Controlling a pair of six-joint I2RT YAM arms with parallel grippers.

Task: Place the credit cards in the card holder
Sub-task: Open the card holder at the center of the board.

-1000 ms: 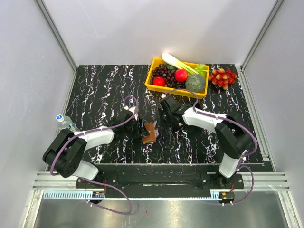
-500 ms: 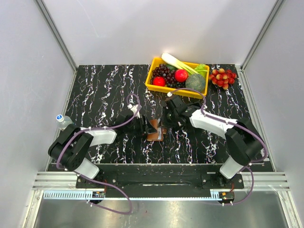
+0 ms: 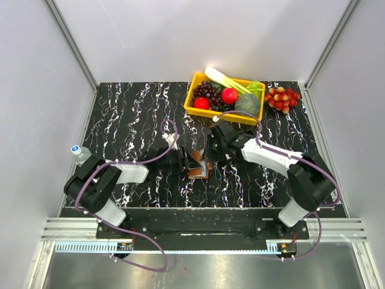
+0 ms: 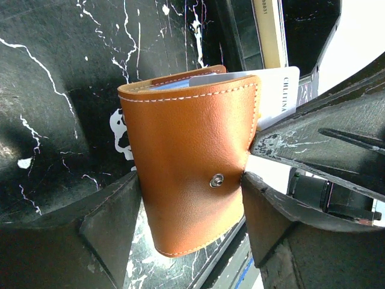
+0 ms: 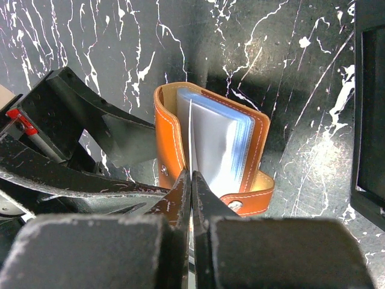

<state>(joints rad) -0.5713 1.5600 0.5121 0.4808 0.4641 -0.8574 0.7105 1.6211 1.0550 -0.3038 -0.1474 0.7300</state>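
The black marbled table [image 3: 120,120] fills the middle of the frame, with a yellow bin [image 3: 194,107] of fruit and vegetables at upper centre, well apart from my work. Both my tools meet at the middle of the frame.

My left tool [image 3: 183,161] has its fingers spread wide, one against each side of the brown card holder [image 4: 192,156], bracing it upright on the table. My right tool [image 5: 191,176] is pressed together on a white credit card [image 4: 280,90], pinching it edge-on, with its far end already between the holder's leaves.

I judge the step in hand is seating this card in one of the clear sleeves [image 5: 225,150]. To do it well, I should line the card up with the sleeve's mouth and push straight along its own plane, slowly, so it neither buckles nor slips between two sleeves. My left fingers should hold just firmly enough to stop the holder sliding or tipping, without squeezing the leaves closed on the card. I should let go only once the card sits deep.
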